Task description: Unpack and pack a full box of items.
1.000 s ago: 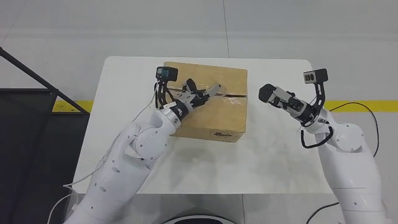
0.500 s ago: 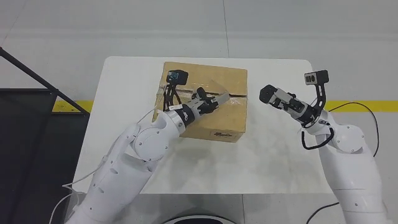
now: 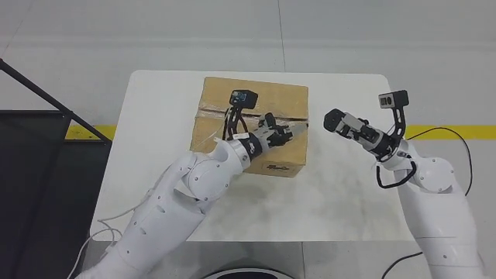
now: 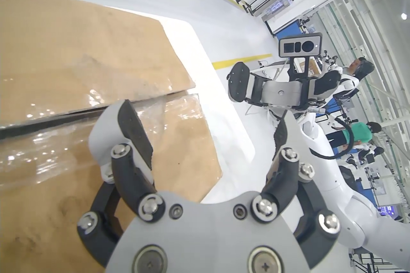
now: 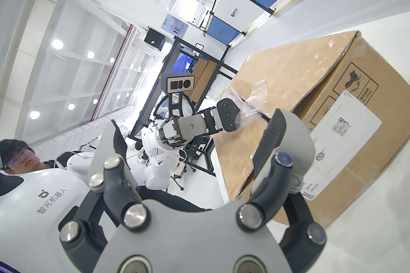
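White arms (image 3: 180,195), grey left end effector (image 4: 205,113), black pads (image 4: 134,133)

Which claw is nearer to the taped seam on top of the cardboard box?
Left. The left claw hovers over the box top, at the end of the taped seam; the right claw hangs beside the box, apart from it.
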Robot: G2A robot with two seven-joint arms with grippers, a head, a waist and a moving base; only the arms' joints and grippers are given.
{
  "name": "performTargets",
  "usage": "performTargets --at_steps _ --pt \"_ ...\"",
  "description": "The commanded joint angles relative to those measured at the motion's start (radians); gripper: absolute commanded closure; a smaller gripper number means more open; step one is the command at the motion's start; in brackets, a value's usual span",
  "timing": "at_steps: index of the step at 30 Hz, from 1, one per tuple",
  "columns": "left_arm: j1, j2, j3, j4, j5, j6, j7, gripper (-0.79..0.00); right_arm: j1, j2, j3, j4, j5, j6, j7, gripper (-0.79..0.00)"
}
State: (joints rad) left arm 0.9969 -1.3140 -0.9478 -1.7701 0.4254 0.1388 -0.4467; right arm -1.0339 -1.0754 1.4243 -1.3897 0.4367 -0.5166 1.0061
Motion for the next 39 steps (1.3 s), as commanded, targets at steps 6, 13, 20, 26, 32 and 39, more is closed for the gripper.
performTargets --at_steps 6,13,20,26,32,39 --pt "0.004 -0.009 -0.014 -0.034 -0.052 -0.030 0.048 -0.785 0.009 0.003 -0.015 -0.027 -0.046 0.004 0.016 -0.785" --pt "0.089 0.009 -0.205 -0.166 -0.160 -0.071 0.102 -0.785 0.013 0.009 -0.014 -0.079 -0.170 0.039 -0.045 -0.785" --pt "0.255 0.038 -0.496 -0.303 -0.244 -0.106 0.111 -0.785 0.008 0.011 -0.057 -0.248 -0.501 0.146 -0.180 -0.785" --pt "0.384 0.050 -0.647 -0.332 -0.306 -0.156 0.099 -0.785 0.004 0.004 -0.187 -0.466 -1.019 0.351 -0.319 -0.785" --pt "0.453 0.054 -0.704 -0.328 -0.361 -0.205 0.103 -0.785 0.046 -0.020 -0.393 -0.563 -1.460 0.566 -0.330 -0.785" --pt "0.492 0.057 -0.746 -0.322 -0.404 -0.241 0.105 -0.785 0.181 -0.066 -0.562 -0.494 -1.701 0.712 -0.168 -0.505"
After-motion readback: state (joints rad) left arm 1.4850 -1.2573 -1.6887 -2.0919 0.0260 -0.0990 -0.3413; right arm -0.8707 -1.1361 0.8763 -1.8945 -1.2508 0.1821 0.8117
